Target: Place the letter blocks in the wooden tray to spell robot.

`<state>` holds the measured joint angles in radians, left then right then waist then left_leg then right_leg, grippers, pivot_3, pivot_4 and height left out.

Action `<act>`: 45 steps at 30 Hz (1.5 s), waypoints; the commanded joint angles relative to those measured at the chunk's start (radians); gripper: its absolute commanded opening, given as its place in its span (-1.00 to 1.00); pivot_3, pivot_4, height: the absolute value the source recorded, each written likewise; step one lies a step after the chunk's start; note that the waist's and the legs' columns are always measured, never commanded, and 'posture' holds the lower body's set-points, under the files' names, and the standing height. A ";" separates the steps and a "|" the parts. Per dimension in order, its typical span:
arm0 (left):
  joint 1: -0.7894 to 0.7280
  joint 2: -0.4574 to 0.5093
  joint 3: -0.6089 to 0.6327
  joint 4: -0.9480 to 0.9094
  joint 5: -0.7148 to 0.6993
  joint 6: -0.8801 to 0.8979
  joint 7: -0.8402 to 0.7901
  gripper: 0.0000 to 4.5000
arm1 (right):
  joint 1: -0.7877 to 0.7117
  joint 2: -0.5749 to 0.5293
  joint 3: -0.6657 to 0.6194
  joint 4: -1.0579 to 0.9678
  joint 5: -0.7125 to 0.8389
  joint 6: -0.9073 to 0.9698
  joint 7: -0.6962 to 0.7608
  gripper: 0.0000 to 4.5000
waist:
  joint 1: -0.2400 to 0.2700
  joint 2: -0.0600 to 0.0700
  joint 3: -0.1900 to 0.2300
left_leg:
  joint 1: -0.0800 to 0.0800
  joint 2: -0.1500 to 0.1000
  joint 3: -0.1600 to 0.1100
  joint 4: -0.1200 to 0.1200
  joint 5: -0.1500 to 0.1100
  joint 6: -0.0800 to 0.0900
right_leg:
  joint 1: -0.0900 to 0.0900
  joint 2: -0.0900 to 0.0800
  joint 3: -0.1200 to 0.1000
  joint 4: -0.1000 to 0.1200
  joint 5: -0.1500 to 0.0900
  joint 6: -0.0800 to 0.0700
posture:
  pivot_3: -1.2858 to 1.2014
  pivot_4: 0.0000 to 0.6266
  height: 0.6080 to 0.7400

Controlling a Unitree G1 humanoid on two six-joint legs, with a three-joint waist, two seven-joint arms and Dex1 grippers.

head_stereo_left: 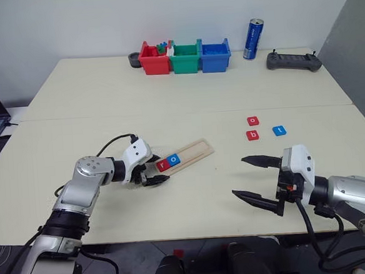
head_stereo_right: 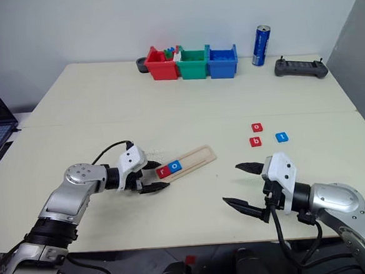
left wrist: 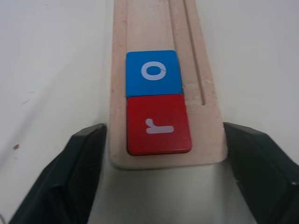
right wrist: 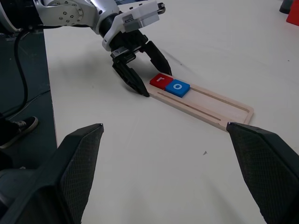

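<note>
Two letter blocks, red r point(head_stereo_left: 163, 164) and blue o point(head_stereo_left: 174, 159), sit in the wooden tray point(head_stereo_left: 196, 151). Three more lie right of it: red o point(head_stereo_left: 252, 121), red b point(head_stereo_left: 252, 135), blue t point(head_stereo_left: 279, 130). The left gripper point(head_stereo_left: 152, 173) straddles the tray's end, fingers spread; the right gripper point(head_stereo_left: 255, 179) gapes empty.

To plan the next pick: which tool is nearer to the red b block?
Right. The right tool is open just below the red b block; the left tool straddles the wooden tray's end.

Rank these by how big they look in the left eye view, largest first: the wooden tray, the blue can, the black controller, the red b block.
1. wooden tray
2. black controller
3. blue can
4. red b block
The controller and can sit farther from the camera and look close in size, so their order is unsure.
</note>
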<state>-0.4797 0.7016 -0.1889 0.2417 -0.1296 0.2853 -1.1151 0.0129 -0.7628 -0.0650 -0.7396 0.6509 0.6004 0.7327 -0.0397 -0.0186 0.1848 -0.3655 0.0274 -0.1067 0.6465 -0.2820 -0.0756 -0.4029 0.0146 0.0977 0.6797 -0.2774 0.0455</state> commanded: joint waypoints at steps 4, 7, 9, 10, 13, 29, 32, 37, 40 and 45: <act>0.014 0.003 -0.052 0.034 0.059 -0.001 -0.021 0.50 | -0.017 0.000 -0.017 -0.040 0.029 0.010 -0.012 1.00 | 0.000 0.000 0.000 | 0.000 0.000 0.000 0.000 0.000 0.000 | 0.000 0.000 0.000 0.000 0.000 0.000 | 0.03 -0.52 1.00; 0.016 0.008 -0.058 0.013 0.056 -0.028 -0.056 0.50 | -0.015 -0.012 -0.025 -0.043 0.030 0.017 -0.010 1.00 | 0.000 0.000 0.000 | 0.000 0.000 0.000 0.000 0.000 0.000 | 0.000 0.000 0.000 0.000 0.000 0.000 | 0.03 -0.52 1.00; 0.023 0.017 -0.076 -0.016 0.061 -0.066 -0.093 0.50 | 0.001 -0.038 -0.043 -0.049 0.030 0.025 0.006 1.00 | 0.000 0.000 0.000 | 0.000 0.000 0.000 0.000 0.000 0.000 | 0.000 0.000 0.000 0.000 0.000 0.000 | 0.03 -0.52 1.00; 0.025 0.020 -0.086 -0.030 0.066 -0.081 -0.109 0.50 | 0.017 -0.056 -0.057 -0.052 0.029 0.027 0.019 1.00 | 0.001 0.000 0.000 | 0.000 0.000 0.000 0.000 0.000 0.000 | 0.000 0.000 0.000 0.000 0.000 0.000 | 0.03 -0.52 1.00; 0.010 0.024 -0.133 -0.057 0.085 -0.133 -0.169 0.50 | 0.101 -0.129 -0.137 -0.062 0.038 0.045 0.073 1.00 | 0.008 0.000 0.000 | -0.001 0.000 0.000 -0.001 0.000 0.000 | 0.000 0.000 0.000 -0.001 0.000 0.000 | 0.03 -0.52 1.00; -0.113 -0.069 -0.226 0.055 0.131 -0.287 -0.305 0.50 | 0.284 -0.189 -0.236 -0.106 -0.018 0.035 0.101 1.00 | 0.009 0.000 0.000 | -0.001 0.000 0.001 0.000 0.000 0.000 | 0.000 0.000 0.000 -0.001 0.000 0.000 | 0.03 -0.52 1.00; -0.118 -0.082 -0.221 0.065 0.128 -0.283 -0.305 0.50 | 0.289 -0.184 -0.241 -0.115 -0.013 0.039 0.092 1.00 | 0.009 0.000 0.000 | -0.001 0.000 0.001 0.000 0.000 0.000 | 0.000 0.000 0.000 -0.001 0.000 0.000 | 0.03 -0.52 1.00; -0.127 -0.097 -0.215 0.093 0.130 -0.291 -0.299 0.66 | 0.287 -0.179 -0.249 -0.126 -0.001 0.050 0.081 1.00 | 0.010 0.000 0.000 | -0.001 -0.001 0.000 0.000 0.000 0.000 | 0.001 0.000 0.000 -0.001 0.000 0.000 | 0.03 -0.52 1.00; -0.133 -0.099 -0.208 0.105 0.122 -0.292 -0.313 0.99 | 0.278 -0.177 -0.252 -0.125 0.008 0.059 0.077 1.00 | 0.009 0.000 0.000 | 0.000 -0.001 0.000 0.000 0.000 0.000 | 0.001 0.000 0.000 -0.001 0.000 0.000 | 0.03 -0.52 1.00; -0.132 -0.092 -0.161 0.106 0.091 -0.345 -0.311 0.99 | 0.264 -0.172 -0.280 -0.111 0.021 0.065 0.064 1.00 | 0.008 -0.001 0.000 | 0.000 -0.001 0.000 0.000 0.000 0.000 | 0.001 0.000 0.000 -0.001 0.000 0.000 | 0.03 -0.52 1.00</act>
<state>-0.6223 0.6107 -0.3544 0.3413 -0.0351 -0.0320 -1.4257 0.2862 -0.9391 -0.3038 -0.8301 0.6522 0.6661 0.8033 -0.0314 -0.0192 0.1846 -0.3659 0.0268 -0.1064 0.6466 -0.2822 -0.0753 -0.4019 0.0145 0.0980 0.6787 -0.2775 0.0455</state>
